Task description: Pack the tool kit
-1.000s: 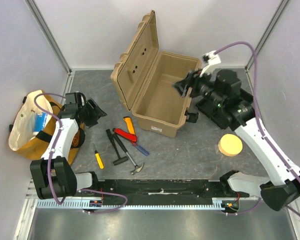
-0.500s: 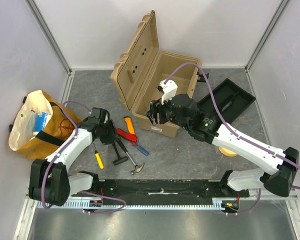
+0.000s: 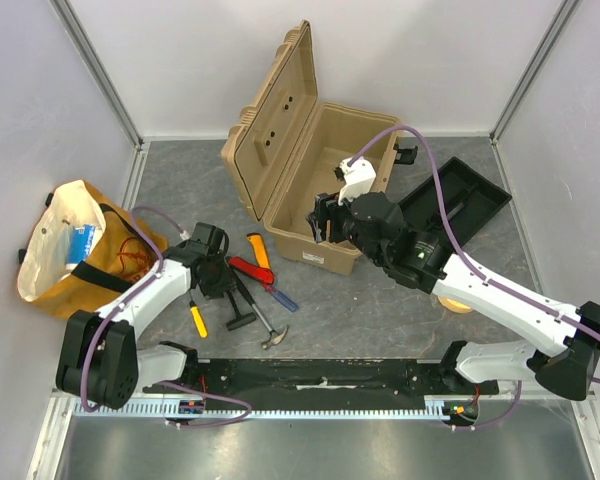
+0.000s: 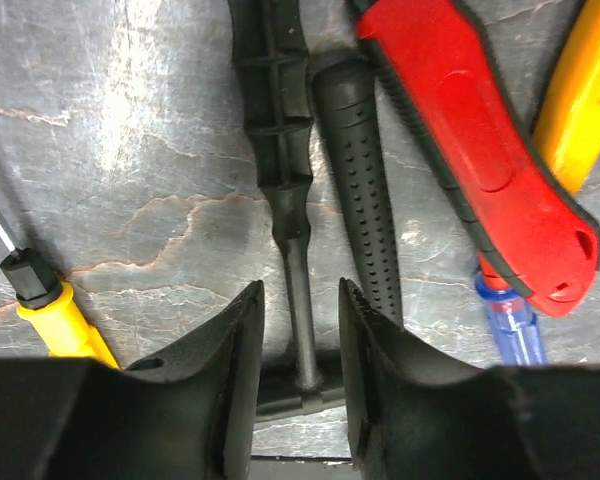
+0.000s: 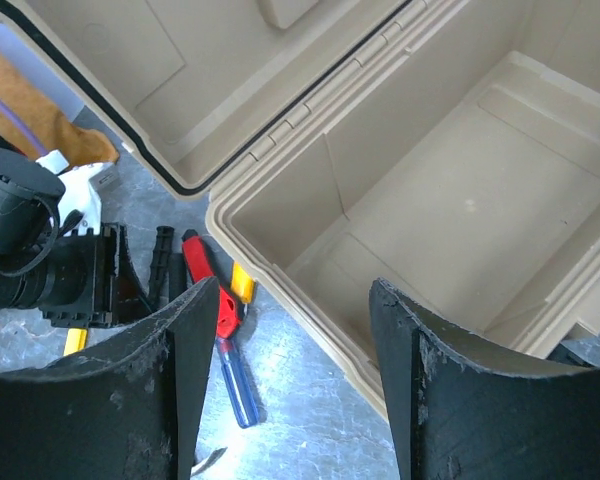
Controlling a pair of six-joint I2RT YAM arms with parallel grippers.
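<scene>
The open tan toolbox [image 3: 325,195] stands at the back, empty inside [image 5: 460,200]. Tools lie on the floor before it: a black T-handle tool [image 3: 233,292], a hammer [image 3: 267,322], a red knife [image 3: 248,269], a yellow knife [image 3: 259,250], a blue screwdriver [image 3: 281,297] and a yellow screwdriver [image 3: 197,319]. My left gripper [image 3: 213,274] is open and low over the tools. Its jaws straddle the T-handle tool's metal shaft [image 4: 298,300] without touching it. My right gripper [image 3: 325,222] is open and empty above the box's front rim [image 5: 292,295].
A black tray [image 3: 458,203] lies to the right of the box. A round tan disc [image 3: 460,296] sits near the right arm. A yellow bag [image 3: 65,250] stands at the far left. The box lid [image 3: 270,120] leans back to the left.
My right arm shifted a little left and down toward the box's front rim. My left gripper moved from beside the bag to the tools and came down over the T-handle tool.
</scene>
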